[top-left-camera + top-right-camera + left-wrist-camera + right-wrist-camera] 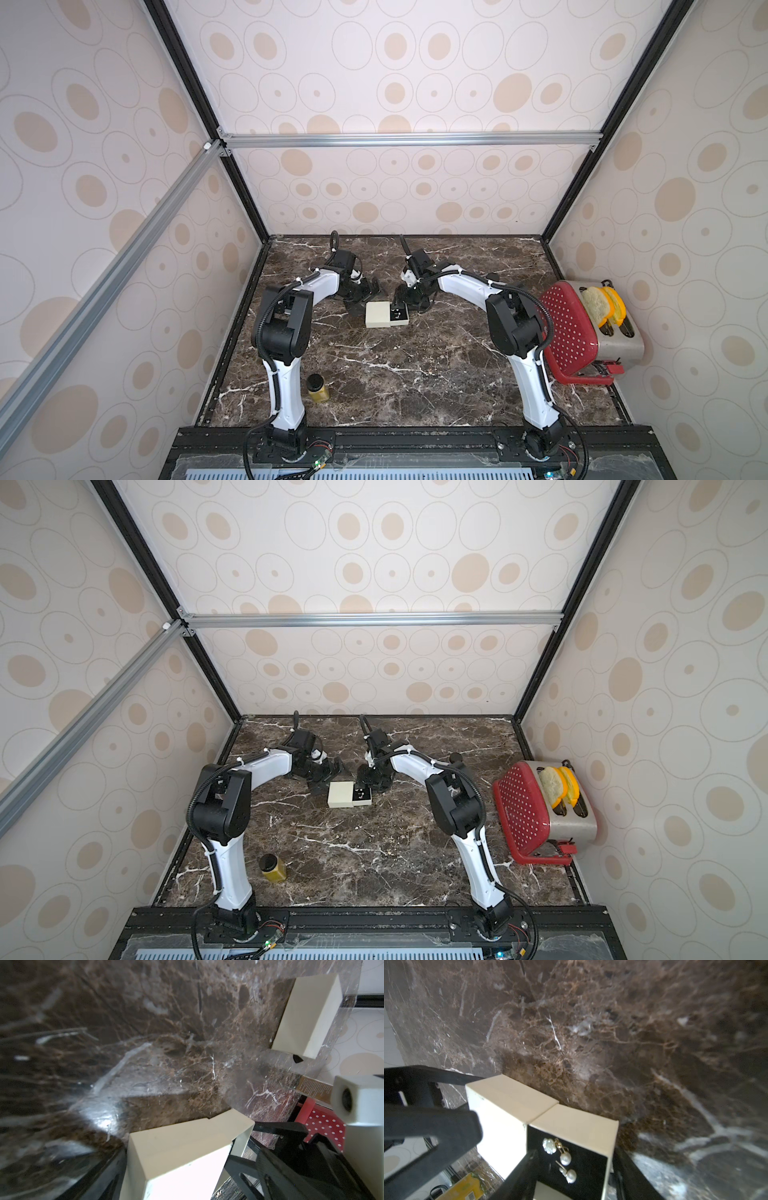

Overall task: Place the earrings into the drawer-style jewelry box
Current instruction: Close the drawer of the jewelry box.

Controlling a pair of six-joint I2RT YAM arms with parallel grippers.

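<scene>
The cream jewelry box [377, 315] [340, 795] lies mid-table, and its drawer [400, 319] is pulled out to the right. In the right wrist view, two pearl earrings [562, 1155] lie loose on the drawer's black lining beside the box sleeve [504, 1109]. My right gripper [575, 1159] [405, 305] hangs low over the drawer, open. One finger is at the sleeve edge and the other is outside the drawer's end wall. My left gripper [172, 1172] [365, 297] is open around the box's far left corner [176, 1147]. Whether it touches the box is unclear.
A small jar [318, 388] with a black lid stands near the table's front left. At the right edge a steel toaster with a red dotted side stands holding toast. Patterned walls close in three sides.
</scene>
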